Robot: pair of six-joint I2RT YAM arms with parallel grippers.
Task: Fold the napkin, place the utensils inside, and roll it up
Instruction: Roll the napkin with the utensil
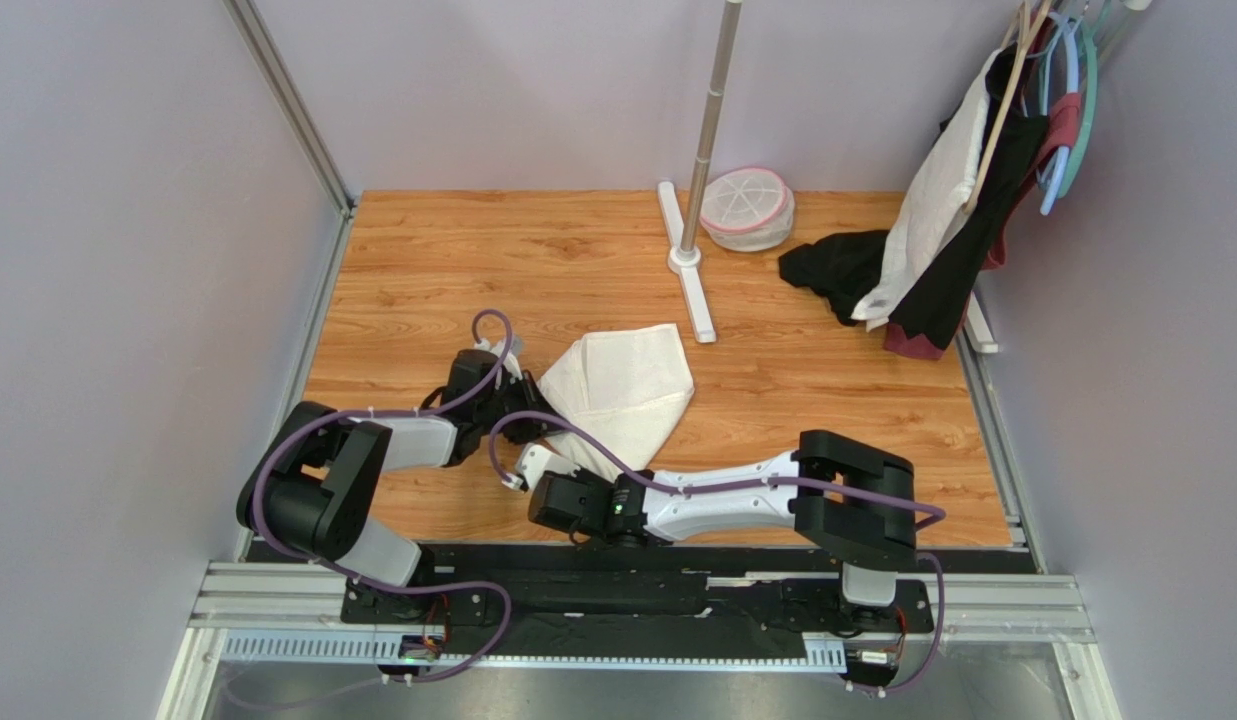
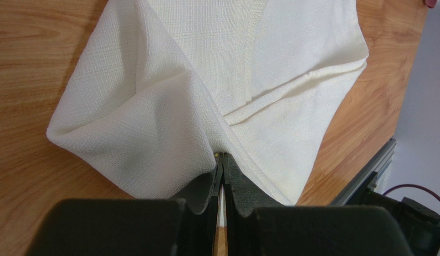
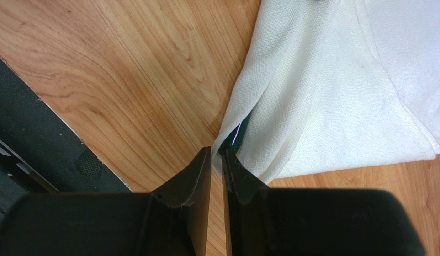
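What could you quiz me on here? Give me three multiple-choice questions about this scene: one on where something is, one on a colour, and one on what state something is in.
1. Where does the napkin lie?
A) on the wooden table
B) on a hanger
C) on the floor

2. What colour is the loose cloth heaped below the hanging clothes?
A) yellow
B) black
C) blue

3. What is the left pincer doing?
A) standing wide open above the table
B) gripping a fork
C) shut on the napkin's edge

Answers:
1 A: the overhead view shows it lying on the wood.
2 B: it is a dark heap against the light boards.
3 C: the left wrist view shows it closed, with cloth pinched at its tip.
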